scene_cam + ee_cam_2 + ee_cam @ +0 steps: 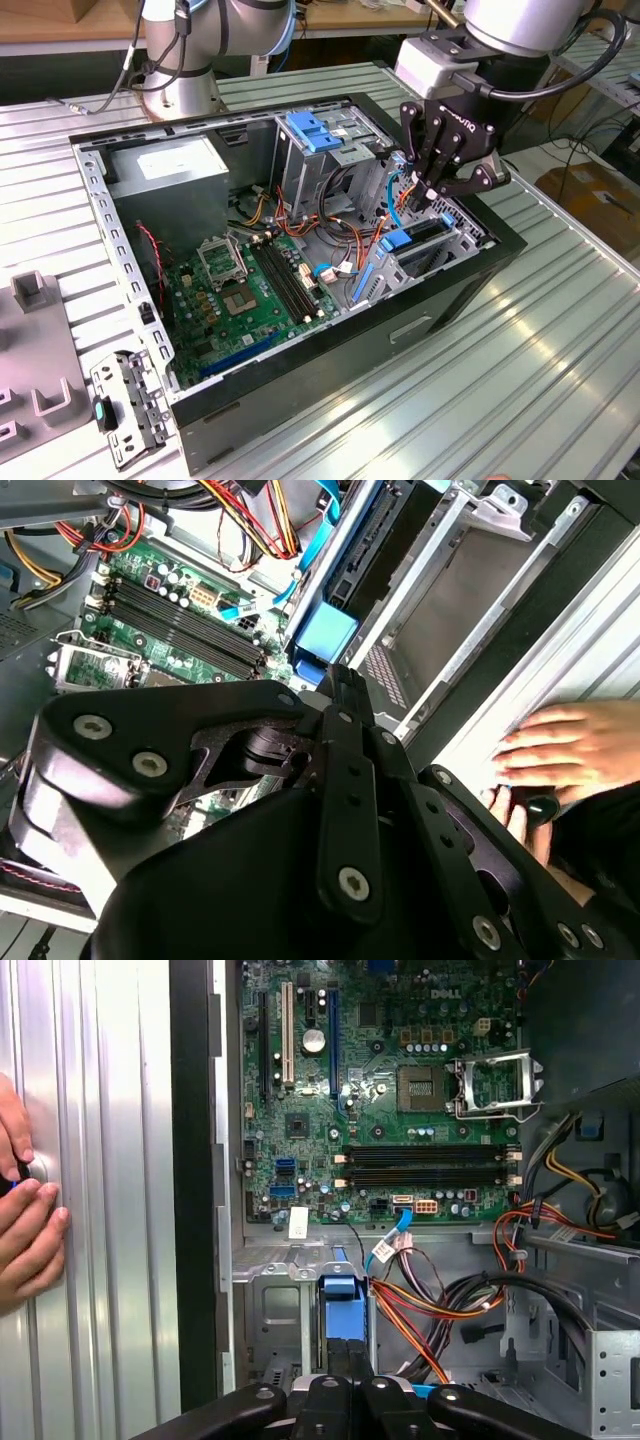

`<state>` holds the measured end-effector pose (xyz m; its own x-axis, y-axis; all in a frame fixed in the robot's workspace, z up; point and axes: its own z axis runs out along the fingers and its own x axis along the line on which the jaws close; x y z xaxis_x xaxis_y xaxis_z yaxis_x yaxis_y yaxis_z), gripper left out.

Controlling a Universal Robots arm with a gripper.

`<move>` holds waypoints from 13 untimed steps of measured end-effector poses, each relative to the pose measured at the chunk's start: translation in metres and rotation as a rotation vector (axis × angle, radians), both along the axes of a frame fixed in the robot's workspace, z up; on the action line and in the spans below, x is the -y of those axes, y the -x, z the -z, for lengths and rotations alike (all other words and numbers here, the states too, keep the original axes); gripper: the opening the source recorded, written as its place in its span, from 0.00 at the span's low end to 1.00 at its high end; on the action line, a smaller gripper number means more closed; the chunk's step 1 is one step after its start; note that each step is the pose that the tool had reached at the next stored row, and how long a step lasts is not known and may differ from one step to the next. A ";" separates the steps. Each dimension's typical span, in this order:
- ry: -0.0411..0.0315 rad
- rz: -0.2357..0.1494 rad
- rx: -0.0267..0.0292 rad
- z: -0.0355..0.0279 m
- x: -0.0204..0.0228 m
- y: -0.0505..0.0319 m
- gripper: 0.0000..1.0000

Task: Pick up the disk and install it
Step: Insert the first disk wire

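the gripper (352,1380) looms closest in both wrist views, its black fingers clenched together, tips right at the blue end of the disk (340,1305). the disk stands on edge in the drive bay at a corner of the open computer case (330,350), just beside the green motherboard (250,300) and a tangle of cables. a person's hand (25,1230) rests on the ribbed metal tabletop (540,380) outside the case wall.
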<state>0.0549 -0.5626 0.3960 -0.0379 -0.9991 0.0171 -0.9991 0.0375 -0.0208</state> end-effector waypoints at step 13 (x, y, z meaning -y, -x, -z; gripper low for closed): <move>-0.0001 -0.099 -0.0031 -0.0092 0.0000 -0.0092 0.11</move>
